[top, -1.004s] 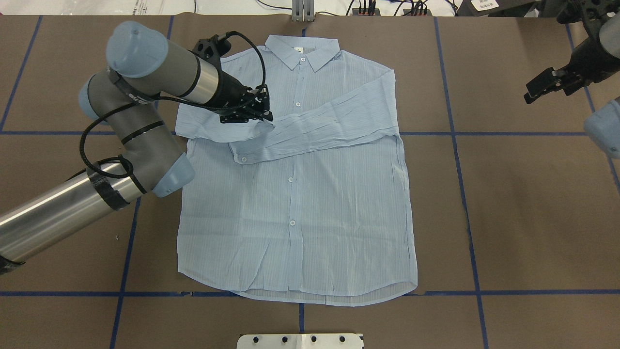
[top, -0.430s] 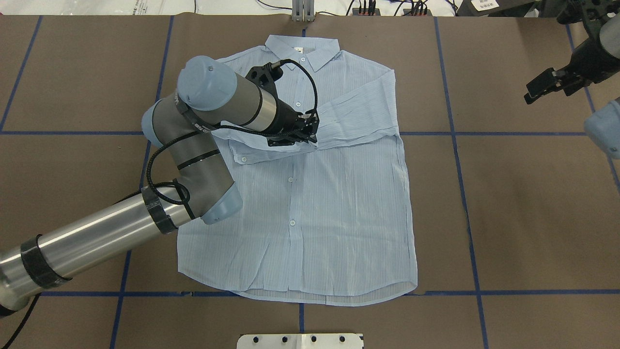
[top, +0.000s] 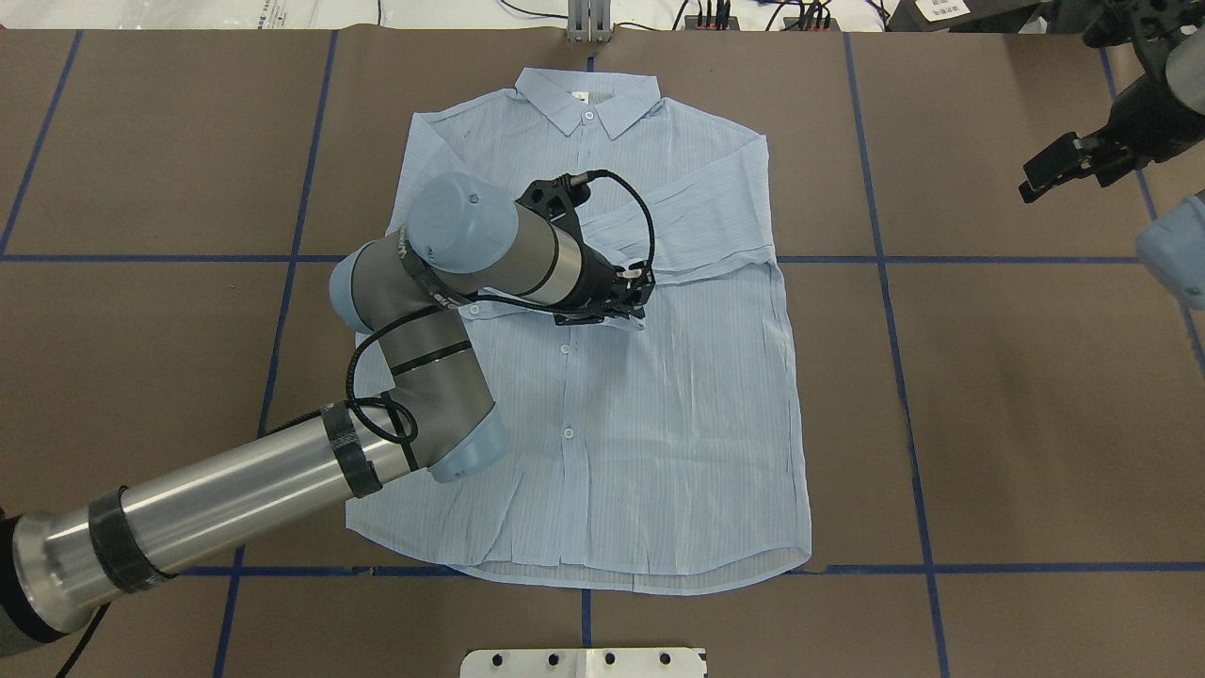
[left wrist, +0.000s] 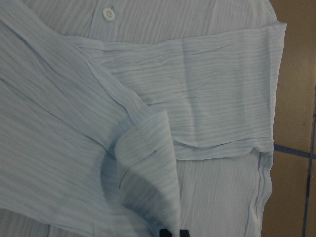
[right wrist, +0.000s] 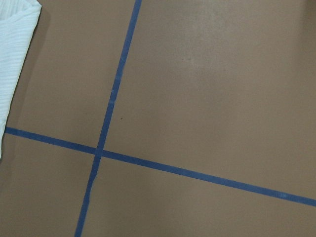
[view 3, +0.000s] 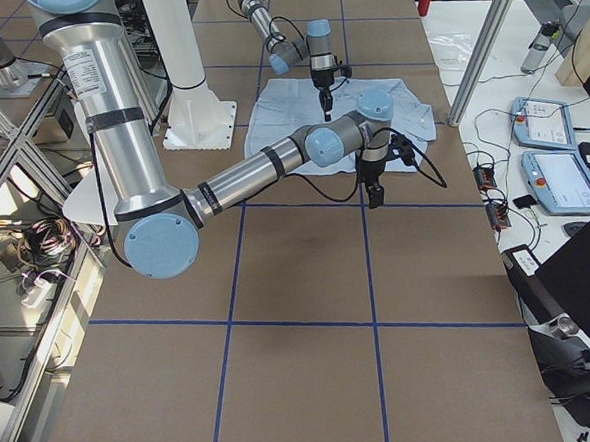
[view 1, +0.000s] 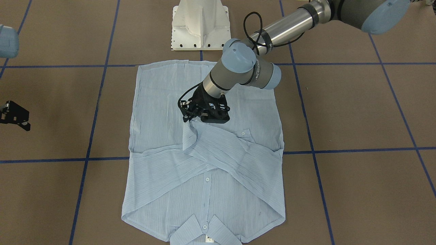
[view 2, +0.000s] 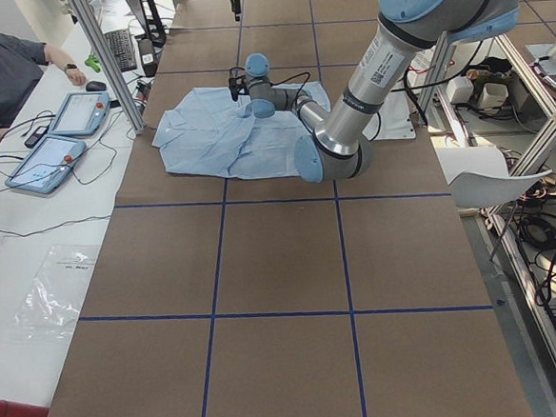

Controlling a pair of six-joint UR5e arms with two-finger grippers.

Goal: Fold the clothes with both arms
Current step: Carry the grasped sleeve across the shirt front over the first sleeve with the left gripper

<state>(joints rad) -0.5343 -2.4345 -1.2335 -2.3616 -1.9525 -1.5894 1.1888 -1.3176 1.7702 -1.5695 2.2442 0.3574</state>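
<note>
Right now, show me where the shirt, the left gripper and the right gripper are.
shirt (top: 621,99): overhead view, on a collar flap.
left gripper (view 1: 187,118): front-facing view, midway between its fingertips, where they pinch the cloth.
right gripper (top: 1034,181): overhead view, at its fingertip end, off to the side of the shirt.

The shirt (top: 640,424) under the left gripper (top: 629,318) is thin, matt woven cloth, finely striped and creased, with small smooth buttons (top: 568,432) that carry a faint sheen. The gripper itself looks matt black, whether plastic or coated metal cannot be told. Behind it, the left arm (top: 235,504) shows shiny brushed metal tube, matt grey casing and smooth light blue caps (top: 461,221), with bands of black tape (top: 353,461) and a slick black cable (top: 648,226). Around the gripper, the tabletop (top: 1036,395) is matt brown paper, crossed by dull blue tape lines (top: 897,377).
</note>
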